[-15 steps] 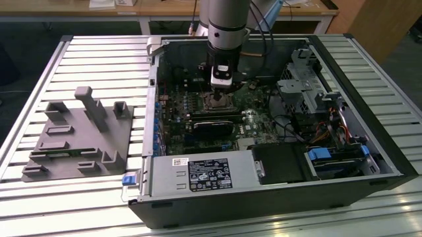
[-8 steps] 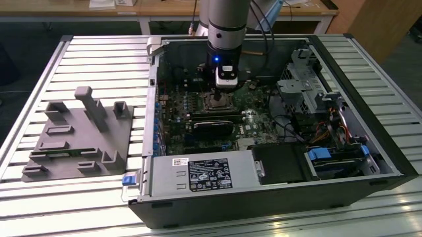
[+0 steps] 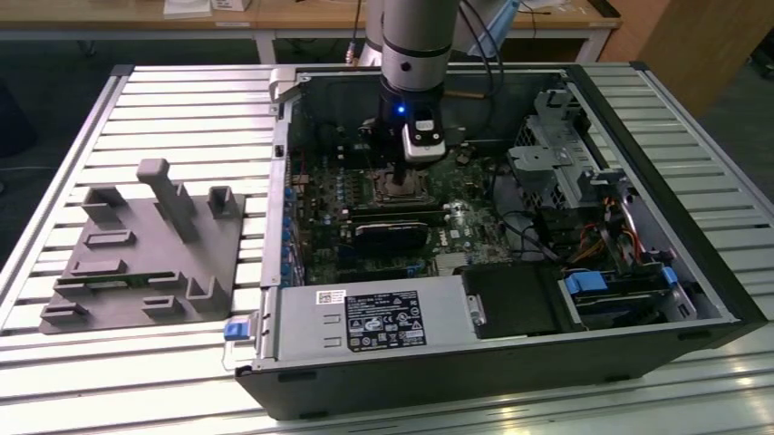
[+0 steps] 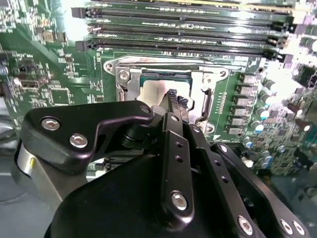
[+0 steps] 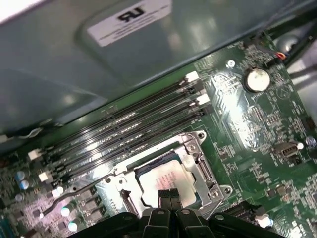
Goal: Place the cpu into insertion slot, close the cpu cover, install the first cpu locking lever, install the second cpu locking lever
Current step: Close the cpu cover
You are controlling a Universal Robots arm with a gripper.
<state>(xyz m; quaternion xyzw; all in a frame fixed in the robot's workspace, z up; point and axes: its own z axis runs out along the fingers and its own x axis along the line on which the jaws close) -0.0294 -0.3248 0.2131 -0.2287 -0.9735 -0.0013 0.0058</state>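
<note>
In the exterior view the pincer (image 3: 398, 179) hangs inside the case (image 3: 508, 362), over the socket (image 3: 412, 192). In the second wrist view its fingers (image 4: 171, 97), pressed together, meet the chip (image 4: 153, 92) seated there, probably to push. In the first wrist view the cover (image 5: 203, 161) frames the chip.

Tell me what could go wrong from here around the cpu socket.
The shut jaws sit right over the seated cpu; pushing down off-centre might tilt or scratch it. The thin lever looks unlatched, so a sideways move might snag it.
</note>
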